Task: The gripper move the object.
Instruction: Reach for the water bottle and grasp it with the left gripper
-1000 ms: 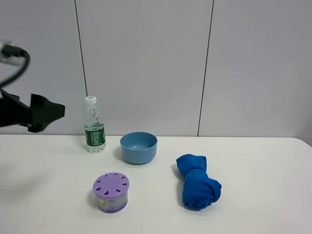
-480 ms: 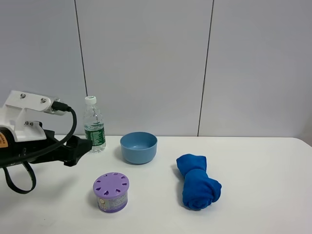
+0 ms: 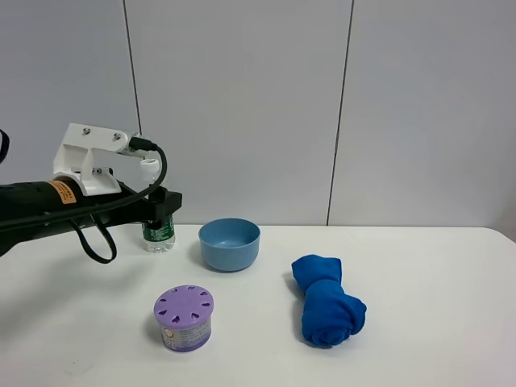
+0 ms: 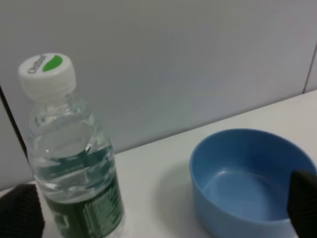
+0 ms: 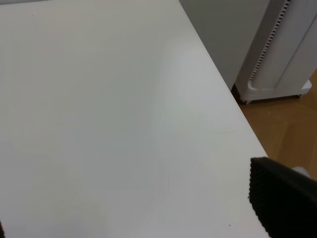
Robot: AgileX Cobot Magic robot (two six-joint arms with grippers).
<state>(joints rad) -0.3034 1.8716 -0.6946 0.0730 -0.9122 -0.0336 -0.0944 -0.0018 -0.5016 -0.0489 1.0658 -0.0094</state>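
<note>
My left pincer [image 3: 164, 203] has swung in from the far left edge of the scene over the last second and now sits level with the bottle [image 3: 160, 234], its black jaws covering the bottle's middle from the high camera. The bottle has not moved: it stands upright at the far left of the table [image 3: 419, 266], just left of the blue bowl [image 3: 230, 243], with the purple container [image 3: 185, 317] nearer and the rolled blue cloth [image 3: 325, 301] off to the right. I judge the approach nearly done and the grip not yet made.

From above I cannot read my jaws. My wrist camera settles it: the left pincer [image 4: 161, 208] is spread wide, and the bottle [image 4: 74, 163] stands free just inside one fingertip [image 4: 20, 213]. The bowl [image 4: 247, 183] lies before the other.

My right pincer [image 5: 281, 199] shows one finger over bare table; spread or pressed together, I cannot tell.
</note>
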